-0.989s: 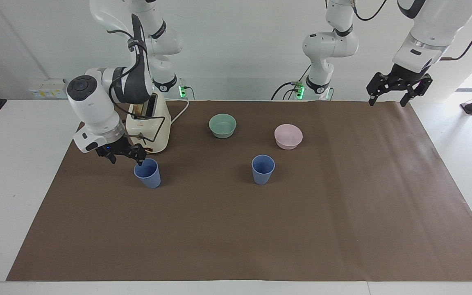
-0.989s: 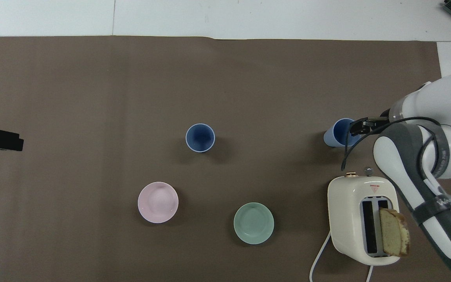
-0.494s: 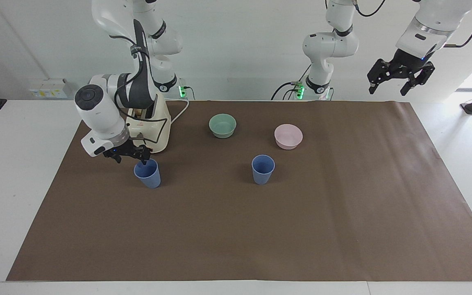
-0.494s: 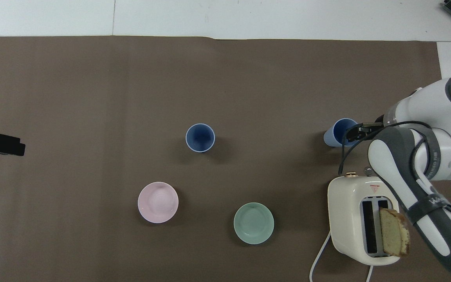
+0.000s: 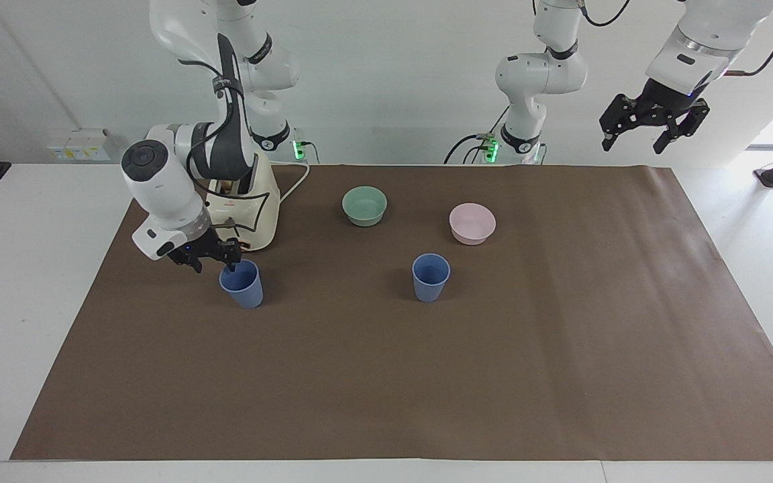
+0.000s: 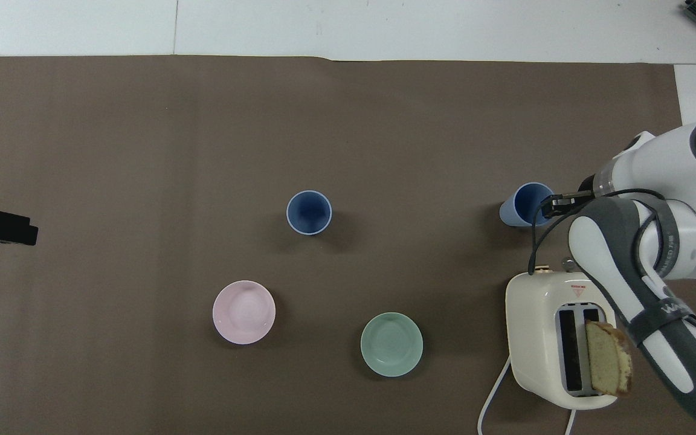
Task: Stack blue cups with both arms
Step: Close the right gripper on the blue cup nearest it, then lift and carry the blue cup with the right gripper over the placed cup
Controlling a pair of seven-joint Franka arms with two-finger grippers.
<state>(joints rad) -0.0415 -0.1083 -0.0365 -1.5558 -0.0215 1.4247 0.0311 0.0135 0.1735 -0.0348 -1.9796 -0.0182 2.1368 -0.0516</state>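
While the left pincer (image 5: 652, 127) hangs open, the right pincer (image 5: 215, 255), grip unclear, touches a blue cup's (image 5: 241, 284) rim.

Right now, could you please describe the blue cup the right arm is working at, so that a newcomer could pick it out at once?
Start at the cream toaster with a bread slice at the right arm's end of the brown mat. Just farther from the robots stands a blue cup, with the right claw at its rim. The other blue cup stands alone mid-mat, near the pink bowl.
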